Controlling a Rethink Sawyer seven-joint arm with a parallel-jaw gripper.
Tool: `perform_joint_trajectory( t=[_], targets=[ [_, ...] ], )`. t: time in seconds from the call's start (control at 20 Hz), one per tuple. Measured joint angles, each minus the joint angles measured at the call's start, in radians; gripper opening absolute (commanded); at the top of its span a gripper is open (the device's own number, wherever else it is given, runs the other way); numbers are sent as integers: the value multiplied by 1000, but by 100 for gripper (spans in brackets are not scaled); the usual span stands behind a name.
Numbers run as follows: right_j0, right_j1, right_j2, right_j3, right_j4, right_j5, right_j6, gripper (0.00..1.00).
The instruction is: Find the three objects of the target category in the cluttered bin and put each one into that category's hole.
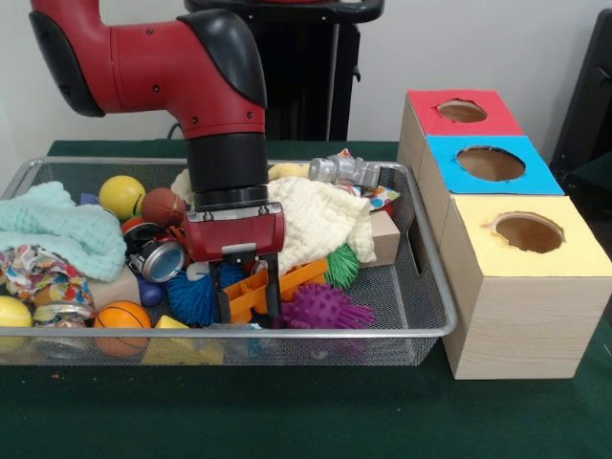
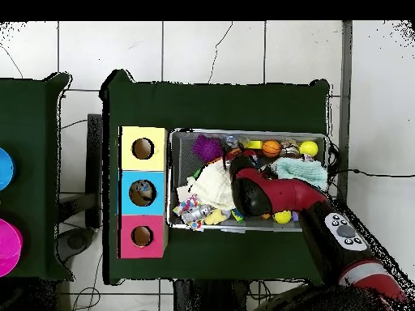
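The silver wire mesh bin point(image 1: 287, 332) holds a heap of toys and cloths; it also shows in the overhead view point(image 2: 243, 132). My gripper point(image 1: 249, 298) is down inside the bin near its front rim, open. Its fingers point(image 1: 274, 292) straddle the end of an orange plastic piece point(image 1: 296, 280). A purple spiky ball point(image 1: 323, 308) lies just right of the gripper and a blue spiky ball point(image 1: 194, 296) just left. The hole point(image 1: 462, 111) in the red-topped box is at the far right; overhead it shows in the box row point(image 2: 142, 236). Overhead, the arm point(image 2: 259, 190) partly hides the gripper.
The blue-topped box's hole point(image 1: 490, 163) and the yellow-topped box's hole point(image 1: 528, 231) sit nearer the camera. The bin also holds a cream cloth point(image 1: 316, 220), a mint cloth point(image 1: 57, 229), a green spiky ball point(image 1: 342, 265), an orange basketball point(image 1: 122, 320), a yellow ball point(image 1: 121, 194) and a silver toy point(image 1: 344, 170).
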Motion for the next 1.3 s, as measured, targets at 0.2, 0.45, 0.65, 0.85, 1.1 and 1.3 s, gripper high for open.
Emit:
perform_joint_trajectory(
  t=[0.2,0.45,0.65,0.85,1.1,1.3],
  targets=[
    [1,21,-17,-10,-15,-34,0,100],
    [25,53,-69,-38,-17,-61,0,100],
    [54,71,-101,-68,-16,-70,0,100],
    [65,73,-112,-75,-16,-71,0,100],
    [65,73,-112,-75,-15,-66,0,100],
    [66,69,-111,-78,-1,-38,0,100]
  ],
)
